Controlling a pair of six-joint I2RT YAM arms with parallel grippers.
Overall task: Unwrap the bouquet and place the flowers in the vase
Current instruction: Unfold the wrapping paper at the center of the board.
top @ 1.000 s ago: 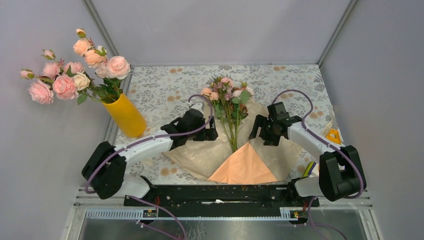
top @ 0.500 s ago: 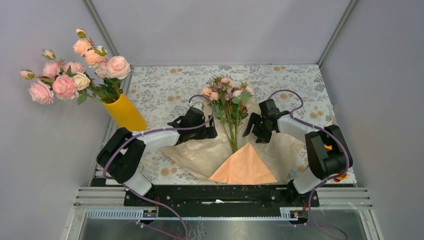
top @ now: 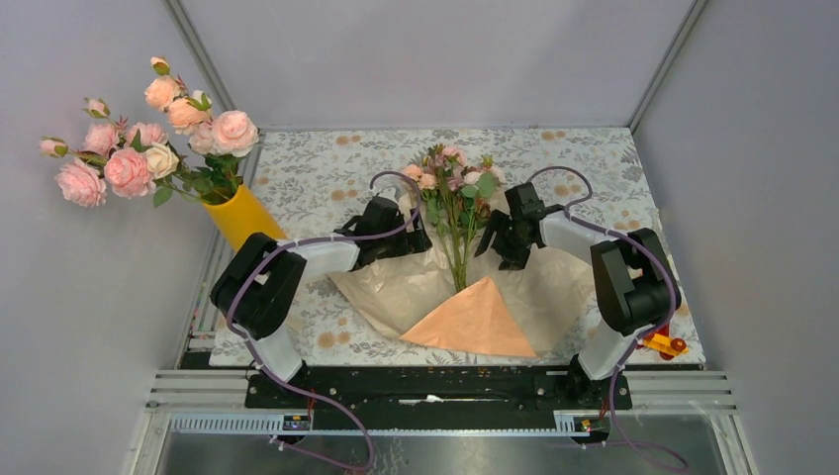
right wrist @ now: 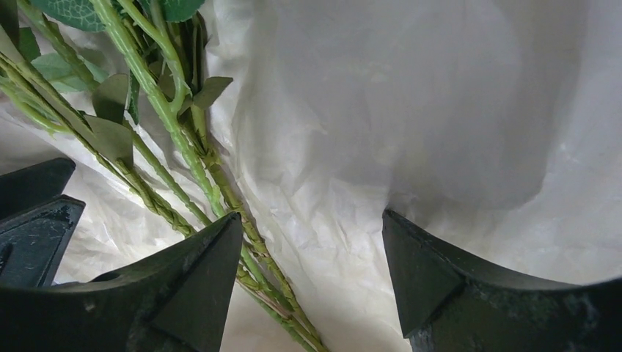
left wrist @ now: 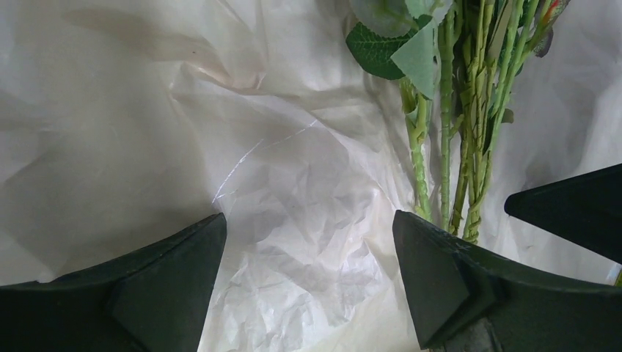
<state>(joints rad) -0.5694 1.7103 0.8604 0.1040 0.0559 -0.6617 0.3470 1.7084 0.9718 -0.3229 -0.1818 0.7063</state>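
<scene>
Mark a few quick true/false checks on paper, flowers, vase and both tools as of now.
1. The left tool and right tool sit on opposite sides of the stems. True.
2. The left tool is shut on the stems. False: it is open over bare paper, and the stems lie just outside its gap.
3. The wrapping paper lies spread open under the flowers. True.
4. The small flowers stand in the vase. False: they lie on the paper at mid-table, and the vase is off at the table's left edge.
5. The vase holds a bunch of larger pale roses. True.
</scene>
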